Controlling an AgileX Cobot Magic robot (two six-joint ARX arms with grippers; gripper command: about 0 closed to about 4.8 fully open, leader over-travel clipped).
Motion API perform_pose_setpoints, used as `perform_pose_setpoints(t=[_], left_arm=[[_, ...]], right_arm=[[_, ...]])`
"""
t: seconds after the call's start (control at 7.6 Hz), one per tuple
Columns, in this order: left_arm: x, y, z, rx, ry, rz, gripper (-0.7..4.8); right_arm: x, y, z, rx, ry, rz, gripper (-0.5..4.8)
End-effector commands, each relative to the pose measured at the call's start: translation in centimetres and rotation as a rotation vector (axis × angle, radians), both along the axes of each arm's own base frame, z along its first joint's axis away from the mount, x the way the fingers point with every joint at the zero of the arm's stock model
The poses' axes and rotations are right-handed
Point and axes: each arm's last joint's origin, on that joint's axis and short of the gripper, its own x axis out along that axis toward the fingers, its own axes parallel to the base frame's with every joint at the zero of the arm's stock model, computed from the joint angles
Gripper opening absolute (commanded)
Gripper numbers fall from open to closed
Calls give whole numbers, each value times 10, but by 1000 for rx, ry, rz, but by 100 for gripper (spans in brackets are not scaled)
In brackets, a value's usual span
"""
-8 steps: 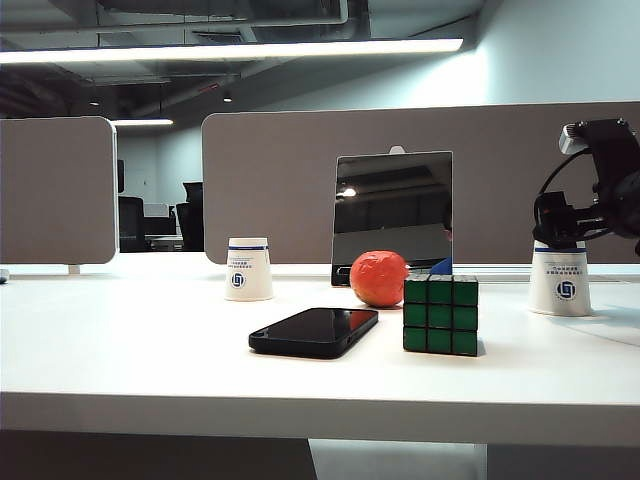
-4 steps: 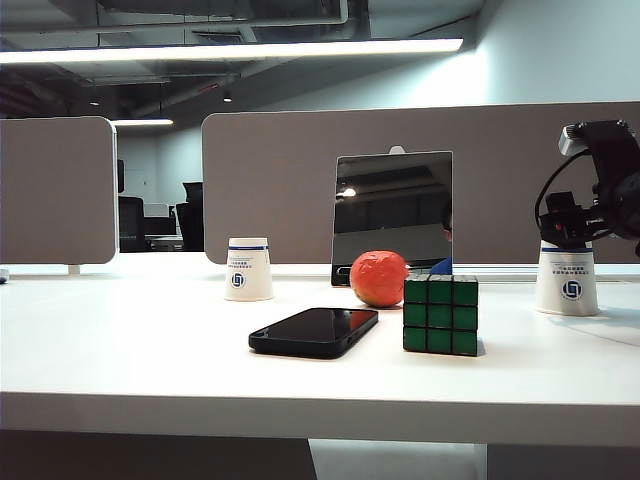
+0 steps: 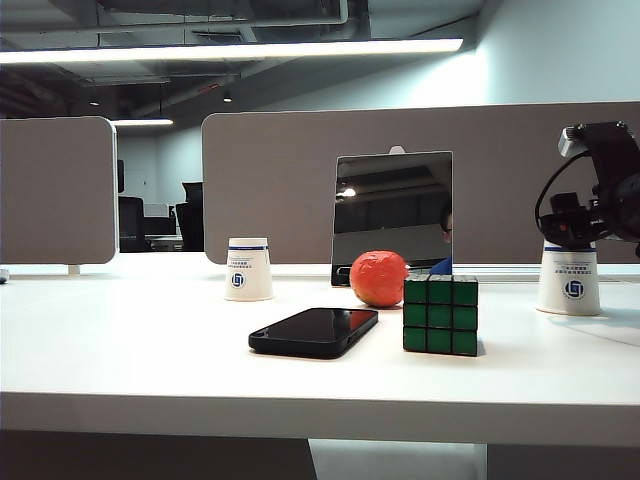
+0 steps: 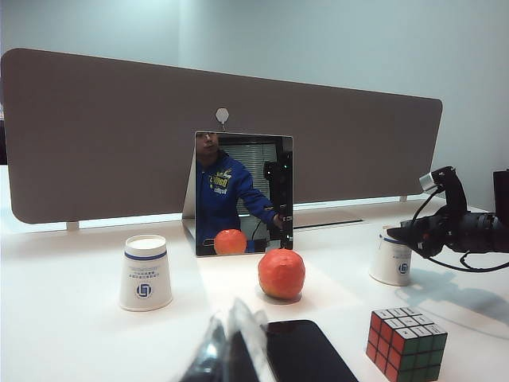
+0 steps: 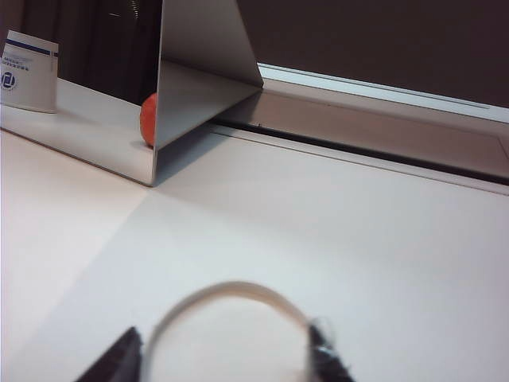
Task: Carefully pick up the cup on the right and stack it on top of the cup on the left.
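Both cups, the right cup (image 3: 569, 283) at the right edge and the left cup (image 3: 249, 270) left of centre, look like matt white paper printed with a blue band and logo. The table (image 3: 150, 350) is smooth, matt white. At lower centre the phone (image 3: 313, 331) is glossy black, mirror-like. The cube (image 3: 440, 315) is shiny green plastic with black seams. The orange ball (image 3: 379, 278) looks wrinkled. The mirror (image 3: 392, 210) is polished and reflective. The right gripper (image 3: 568, 228) is matt black.

Right cup (image 5: 231, 334) blurred, cut by frame edge; left gripper (image 4: 227, 354) blurred, jaws shut
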Motion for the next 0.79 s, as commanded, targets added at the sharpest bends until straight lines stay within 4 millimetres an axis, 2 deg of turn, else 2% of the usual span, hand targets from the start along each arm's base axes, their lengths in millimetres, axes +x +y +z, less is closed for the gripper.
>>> perform_pose_setpoints(t=[0.13, 0.79], left_arm=[[0, 0, 2, -1, -11, -2, -6], [0, 0, 2, -1, -10, -2, -6]], right_arm=[[1, 1, 6, 1, -49, 19, 257], [1, 3, 10, 6, -89, 69, 255]])
